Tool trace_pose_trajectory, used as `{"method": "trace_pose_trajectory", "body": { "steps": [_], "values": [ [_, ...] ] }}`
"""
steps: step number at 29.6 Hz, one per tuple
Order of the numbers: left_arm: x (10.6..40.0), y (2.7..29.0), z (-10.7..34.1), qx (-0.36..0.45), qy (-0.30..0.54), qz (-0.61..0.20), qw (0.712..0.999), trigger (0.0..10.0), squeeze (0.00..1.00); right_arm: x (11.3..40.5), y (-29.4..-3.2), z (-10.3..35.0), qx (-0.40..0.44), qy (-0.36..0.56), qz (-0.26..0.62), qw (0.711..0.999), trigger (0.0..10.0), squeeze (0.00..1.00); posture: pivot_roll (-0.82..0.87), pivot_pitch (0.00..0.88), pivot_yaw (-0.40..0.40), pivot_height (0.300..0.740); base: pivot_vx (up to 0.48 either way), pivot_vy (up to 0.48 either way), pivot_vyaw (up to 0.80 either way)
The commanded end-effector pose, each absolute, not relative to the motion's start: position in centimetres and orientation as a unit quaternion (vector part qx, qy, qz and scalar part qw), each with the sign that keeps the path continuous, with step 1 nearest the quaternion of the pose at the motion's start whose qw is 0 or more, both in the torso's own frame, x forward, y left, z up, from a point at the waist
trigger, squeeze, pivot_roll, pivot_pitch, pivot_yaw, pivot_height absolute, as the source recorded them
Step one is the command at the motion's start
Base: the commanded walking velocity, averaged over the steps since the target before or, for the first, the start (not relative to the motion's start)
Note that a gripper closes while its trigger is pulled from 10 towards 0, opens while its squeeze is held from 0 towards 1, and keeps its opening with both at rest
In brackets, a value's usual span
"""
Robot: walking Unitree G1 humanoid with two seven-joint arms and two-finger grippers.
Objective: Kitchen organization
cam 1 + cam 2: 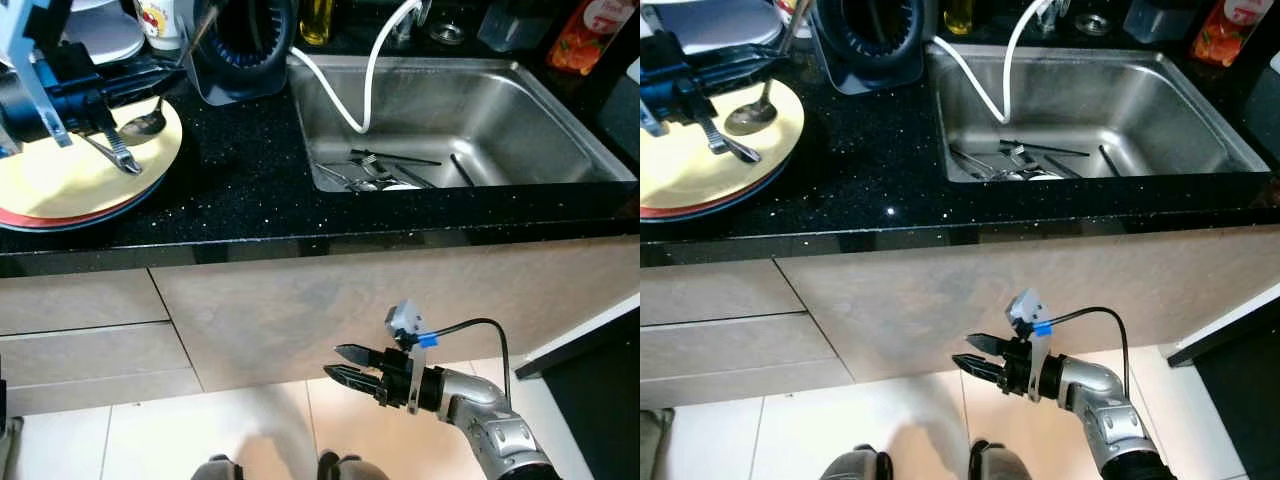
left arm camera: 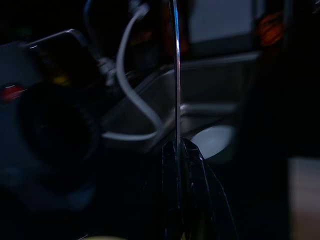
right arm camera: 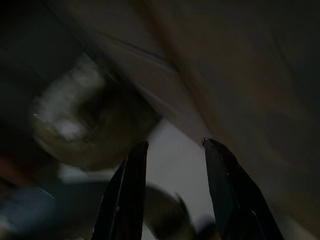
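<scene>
my left gripper (image 1: 150, 72) is up over the black counter (image 1: 240, 190), reaching in from the left edge above the stack of plates (image 1: 75, 185) — its fingers are pinched together on the thin handle of a spoon (image 1: 145, 122), whose bowl hangs just over the yellow top plate. in the left wrist view the handle (image 2: 176, 75) runs straight up from between the closed black fingers (image 2: 192, 190), with the sink and its white hose (image 2: 135, 95) dim behind.

my right arm is low, bent at the elbow in front of the cabinet doors (image 1: 300, 310), forearm pointing toward my left. the right gripper (image 1: 345, 364) sits level above the tiled floor (image 1: 180, 430) with its two fingers (image 3: 130, 190) apart, nothing between them.

the steel sink (image 1: 520, 120) holds several pieces of cutlery (image 1: 385, 172) lying on its bottom near the front wall. a black round container (image 1: 245, 45) stands on the counter just left of the sink.
</scene>
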State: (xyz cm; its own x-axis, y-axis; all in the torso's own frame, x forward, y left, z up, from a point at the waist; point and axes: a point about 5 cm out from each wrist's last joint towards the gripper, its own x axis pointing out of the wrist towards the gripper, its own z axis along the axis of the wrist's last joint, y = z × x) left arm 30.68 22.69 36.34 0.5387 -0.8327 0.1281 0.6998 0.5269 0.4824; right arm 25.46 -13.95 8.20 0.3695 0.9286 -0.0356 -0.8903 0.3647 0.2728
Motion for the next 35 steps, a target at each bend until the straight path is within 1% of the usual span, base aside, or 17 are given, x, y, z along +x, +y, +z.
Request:
{"method": "trace_pose_trajectory", "body": {
  "steps": [1, 2, 3, 4, 5, 7, 8, 12, 13, 15, 18, 20, 25, 28, 32, 33, 35],
  "values": [
    [30.2, 21.8, 36.0, 0.160, -0.182, -0.477, 0.845, 0.0, 0.00, 25.0, -14.3, 9.1, 0.144, 0.071, 0.566, 0.808, 10.0, 0.00, 0.08, 0.146, -0.033, 0.740, 0.000, 0.000, 0.00],
    [30.1, 21.5, 35.7, 0.143, -0.183, -0.489, 0.841, 0.0, 0.00, 25.1, -14.2, 9.8, 0.161, 0.052, 0.573, 0.802, 10.0, 0.00, 0.08, 0.141, -0.035, 0.740, 0.000, 0.000, 0.00],
    [29.6, 20.6, 35.1, 0.099, -0.187, -0.518, 0.829, 0.0, 0.00, 25.1, -14.1, 11.5, 0.198, 0.007, 0.586, 0.785, 10.0, 0.00, 0.08, 0.137, -0.034, 0.740, 0.000, 0.000, 0.00],
    [29.6, 20.6, 35.1, 0.099, -0.187, -0.518, 0.829, 0.0, 0.00, 25.1, -14.1, 11.5, 0.198, 0.007, 0.586, 0.785, 10.0, 0.00, 0.08, 0.137, -0.034, 0.740, 0.000, 0.000, 0.00],
    [29.4, 20.2, 34.9, 0.084, -0.189, -0.528, 0.824, 0.0, 0.00, 25.0, -14.0, 12.2, 0.209, -0.008, 0.592, 0.778, 10.0, 0.00, 0.08, 0.137, -0.034, 0.740, 0.000, 0.000, 0.00],
    [28.7, 19.2, 34.3, 0.044, -0.188, -0.559, 0.806, 0.0, 0.00, 25.1, -14.0, 13.7, 0.233, -0.045, 0.598, 0.765, 10.0, 0.00, 0.08, 0.131, -0.034, 0.740, 0.000, 0.000, 0.00],
    [28.7, 19.2, 34.3, 0.044, -0.188, -0.559, 0.806, 0.0, 0.00, 25.1, -14.0, 13.7, 0.233, -0.045, 0.598, 0.765, 10.0, 0.00, 0.08, 0.131, -0.034, 0.740, 0.000, 0.000, 0.00],
    [27.2, 17.1, 32.4, -0.018, -0.173, -0.612, 0.771, 0.0, 0.00, 26.0, -14.5, 16.8, 0.288, -0.127, 0.578, 0.753, 10.0, 0.00, 0.08, 0.129, -0.030, 0.740, 0.000, 0.000, 0.00],
    [27.0, 16.8, 32.1, -0.026, -0.169, -0.619, 0.767, 0.0, 0.00, 26.1, -14.6, 17.2, 0.295, -0.140, 0.573, 0.751, 10.0, 0.00, 0.08, 0.129, -0.030, 0.740, 0.000, 0.000, 0.00],
    [26.7, 16.3, 30.9, -0.022, -0.150, -0.628, 0.764, 0.0, 0.00, 26.8, -14.9, 18.0, 0.299, -0.163, 0.550, 0.763, 10.0, 0.00, 0.09, 0.129, -0.025, 0.740, 0.000, 0.000, 0.00],
    [26.4, 16.1, 30.3, -0.030, -0.142, -0.635, 0.759, 0.0, 0.00, 27.1, -15.0, 18.6, 0.301, -0.178, 0.540, 0.766, 10.0, 0.00, 0.09, 0.128, -0.024, 0.740, 0.000, 0.000, 0.00],
    [25.8, 15.6, 29.6, -0.056, -0.131, -0.647, 0.749, 0.0, 0.00, 27.5, -15.3, 19.9, 0.314, -0.205, 0.524, 0.765, 10.0, 0.00, 0.09, 0.130, -0.023, 0.740, 0.000, 0.000, 0.00],
    [24.2, 14.5, 28.2, -0.084, -0.101, -0.680, 0.722, 0.0, 0.00, 27.7, -15.5, 22.2, 0.322, -0.240, 0.523, 0.752, 10.0, 0.00, 0.09, 0.129, -0.024, 0.740, 0.000, 0.000, 0.00],
    [24.0, 14.5, 28.1, -0.088, -0.099, -0.683, 0.719, 0.0, 0.00, 27.7, -15.4, 22.4, 0.319, -0.240, 0.526, 0.751, 10.0, 0.00, 0.10, 0.130, -0.024, 0.740, 0.000, 0.000, 0.00],
    [23.8, 14.0, 27.6, -0.094, -0.089, -0.687, 0.715, 0.0, 0.00, 27.2, -14.7, 23.7, 0.311, -0.252, 0.554, 0.730, 10.0, 0.00, 0.10, 0.131, -0.019, 0.740, 0.000, 0.000, 0.00],
    [23.8, 14.0, 27.6, -0.094, -0.089, -0.687, 0.715, 0.0, 0.00, 27.2, -14.7, 23.7, 0.311, -0.252, 0.554, 0.730, 10.0, 0.00, 0.10, 0.131, -0.019, 0.740, 0.000, 0.000, 0.00],
    [23.7, 13.8, 27.4, -0.097, -0.082, -0.686, 0.716, 0.0, 0.00, 26.6, -14.2, 24.4, 0.298, -0.255, 0.577, 0.716, 10.0, 0.00, 0.10, 0.130, -0.016, 0.740, 0.000, 0.000, 0.00]
  ]
}}
